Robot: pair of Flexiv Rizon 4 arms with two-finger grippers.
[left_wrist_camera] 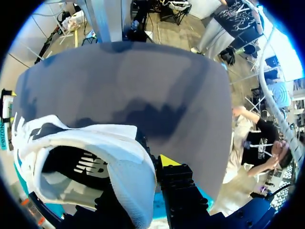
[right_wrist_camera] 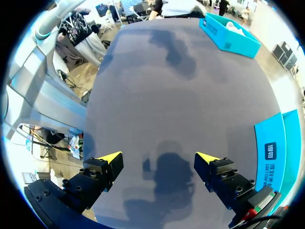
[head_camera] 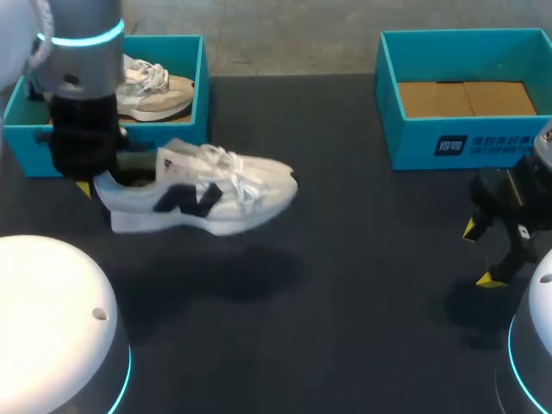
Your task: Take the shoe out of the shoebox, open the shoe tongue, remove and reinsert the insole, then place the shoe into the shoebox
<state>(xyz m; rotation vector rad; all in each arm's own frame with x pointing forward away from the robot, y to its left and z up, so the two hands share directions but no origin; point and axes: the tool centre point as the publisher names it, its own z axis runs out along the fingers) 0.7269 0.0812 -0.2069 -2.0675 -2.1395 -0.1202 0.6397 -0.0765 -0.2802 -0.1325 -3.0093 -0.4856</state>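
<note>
A white sneaker [head_camera: 207, 194] with a dark side logo hangs above the black table [head_camera: 345, 285], toe pointing right, its shadow on the table below it. My left gripper [head_camera: 97, 183] is shut on the sneaker's heel wall. In the left wrist view the sneaker [left_wrist_camera: 95, 143] is at the lower left. One yellow-tipped finger [left_wrist_camera: 167, 161] is outside the heel, and the other is hidden inside the shoe. The dark insole with white print [left_wrist_camera: 88, 167] shows inside. My right gripper [head_camera: 480, 254] [right_wrist_camera: 157, 158] is open at the table's right, with nothing between its fingers.
A teal shoebox [head_camera: 197, 108] at the back left holds a second, beige sneaker [head_camera: 151, 90]. Another teal box [head_camera: 466, 142] [right_wrist_camera: 274, 152] with a cardboard floor stands at the back right, close to my right gripper.
</note>
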